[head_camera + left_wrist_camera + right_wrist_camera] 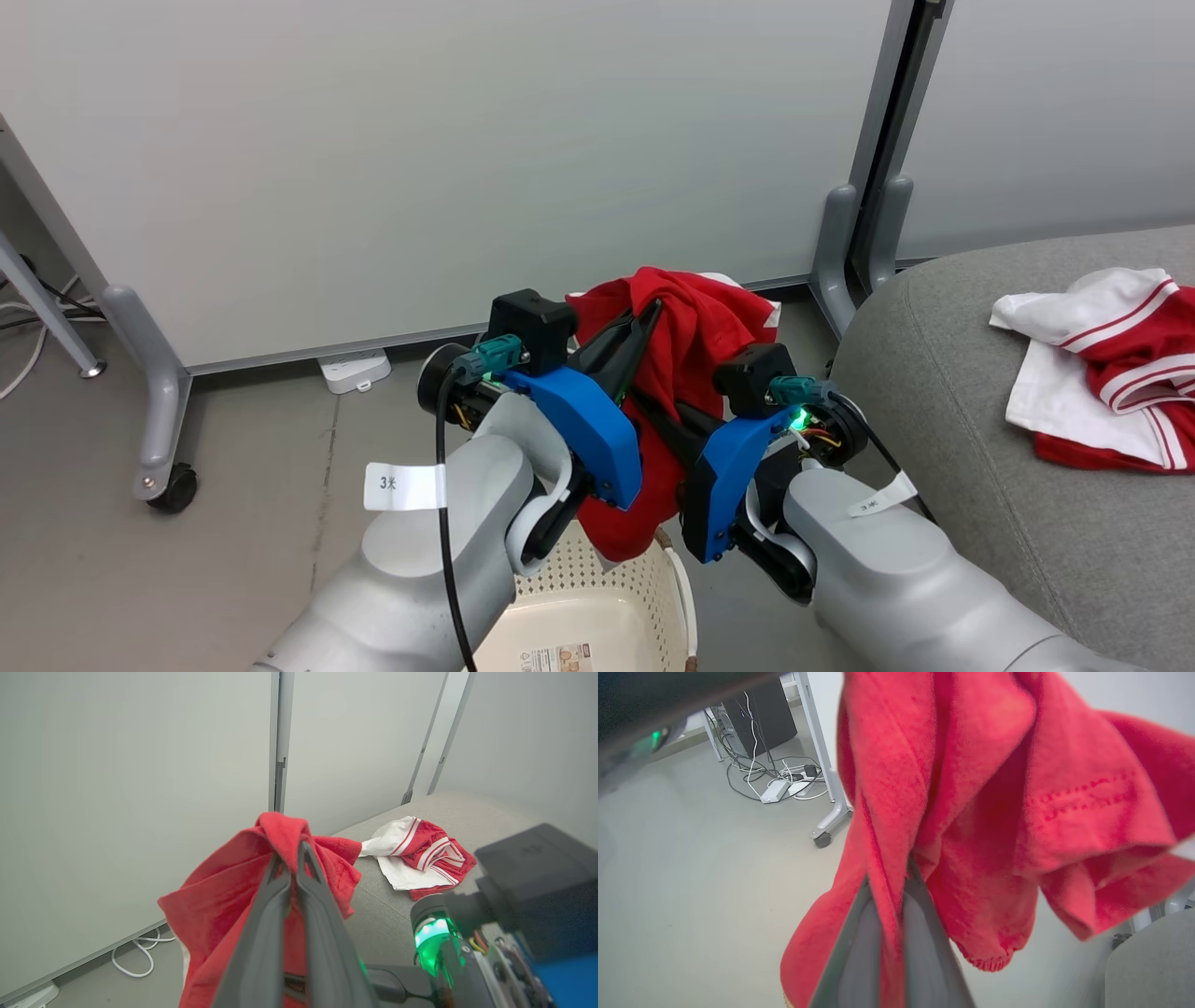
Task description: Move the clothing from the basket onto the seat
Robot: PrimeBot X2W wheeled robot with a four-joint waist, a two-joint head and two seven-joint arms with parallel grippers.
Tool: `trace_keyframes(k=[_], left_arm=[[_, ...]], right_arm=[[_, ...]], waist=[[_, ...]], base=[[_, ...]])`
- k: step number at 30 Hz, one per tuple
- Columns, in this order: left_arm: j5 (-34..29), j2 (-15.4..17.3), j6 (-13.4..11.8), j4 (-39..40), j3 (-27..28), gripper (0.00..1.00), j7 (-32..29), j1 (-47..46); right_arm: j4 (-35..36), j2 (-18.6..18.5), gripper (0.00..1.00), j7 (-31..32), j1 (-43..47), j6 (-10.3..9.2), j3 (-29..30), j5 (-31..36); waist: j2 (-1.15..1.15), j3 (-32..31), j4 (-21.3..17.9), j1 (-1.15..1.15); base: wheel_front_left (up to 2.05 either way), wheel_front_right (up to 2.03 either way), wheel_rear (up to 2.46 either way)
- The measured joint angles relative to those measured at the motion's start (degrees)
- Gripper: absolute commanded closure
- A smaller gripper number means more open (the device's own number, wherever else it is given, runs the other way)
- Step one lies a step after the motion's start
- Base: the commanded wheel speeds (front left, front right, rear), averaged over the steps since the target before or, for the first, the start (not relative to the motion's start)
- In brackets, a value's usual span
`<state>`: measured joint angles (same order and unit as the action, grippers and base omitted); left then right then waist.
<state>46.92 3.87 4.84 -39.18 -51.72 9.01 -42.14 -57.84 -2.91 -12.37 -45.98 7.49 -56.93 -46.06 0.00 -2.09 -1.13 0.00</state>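
Your left gripper (290, 856) and right gripper (891, 877) pinch one soft red garment (700, 327) above the cream perforated basket (597, 597); a red-and-white garment (1102, 373) lies on the grey fabric seat (934, 392).

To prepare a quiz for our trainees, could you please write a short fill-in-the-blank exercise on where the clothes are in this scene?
1. The left gripper and right gripper are both shut on a hanging garment coloured ____.
2. Under that garment stands the cream, perforated ____.
3. Exactly ____ red-and-white garment lies on the seat.
Missing words: red; basket; one.
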Motion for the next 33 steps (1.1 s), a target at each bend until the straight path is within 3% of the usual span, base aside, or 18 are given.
trace_keyframes(k=[8, 9, 10, 17, 24, 29, 33], left_arm=[[0.19, 0.2, 0.03, -0.08, -0.25, 1.0, 0.0, 0.01], [0.08, 0.37, 0.11, 0.08, -0.44, 0.57, 0.3, 0.01], [-0.31, 0.71, 0.16, 0.24, -0.57, 0.0, 0.99, 0.01], [-4.16, 6.04, -1.05, 4.93, 0.89, 0.0, 5.78, 5.75], [-12.81, 12.46, -3.75, 20.51, 13.7, 0.0, 6.03, 24.54], [-19.0, 12.44, -3.24, 27.18, 22.17, 0.0, 6.05, 35.48], [-22.31, 10.42, -1.18, 28.5, 26.89, 0.0, 6.05, 39.61]], right_arm=[[-0.7, 0.0, 1.0, -0.8, -0.79, 0.0, -1.25, -1.65], [-0.73, 0.0, 1.0, -0.82, -0.82, 0.0, -1.42, -1.97], [-0.71, 0.0, 1.0, -0.85, -0.86, -0.01, -1.62, -2.08], [-0.54, 0.0, 1.0, -1.44, -1.97, -0.01, -2.87, -2.52], [-1.09, 0.0, 1.0, -2.19, -3.29, -0.01, -2.35, -2.32], [-2.02, 0.0, 1.0, -2.52, -3.52, 0.0, -1.16, -1.88], [-2.44, 0.0, 1.0, -2.59, -3.82, 0.0, 0.36, -1.02]], waist=[[0.0, 0.09, -0.26, 0.0], [0.0, 0.12, -0.31, 0.0], [0.0, 0.16, -0.38, 0.0], [0.0, 0.89, -1.39, 0.0], [0.0, 2.32, -2.45, 0.0], [0.0, 2.82, -2.66, 0.0], [0.0, 3.01, -2.54, 0.0]], base=[[0.0, 0.0, 0.0], [0.0, 0.0, 0.0], [0.0, 0.0, 0.0], [0.0, 0.0, 0.0], [0.0, 0.0, 0.0], [0.0, 0.0, 0.0], [0.0, 0.0, 0.0]])
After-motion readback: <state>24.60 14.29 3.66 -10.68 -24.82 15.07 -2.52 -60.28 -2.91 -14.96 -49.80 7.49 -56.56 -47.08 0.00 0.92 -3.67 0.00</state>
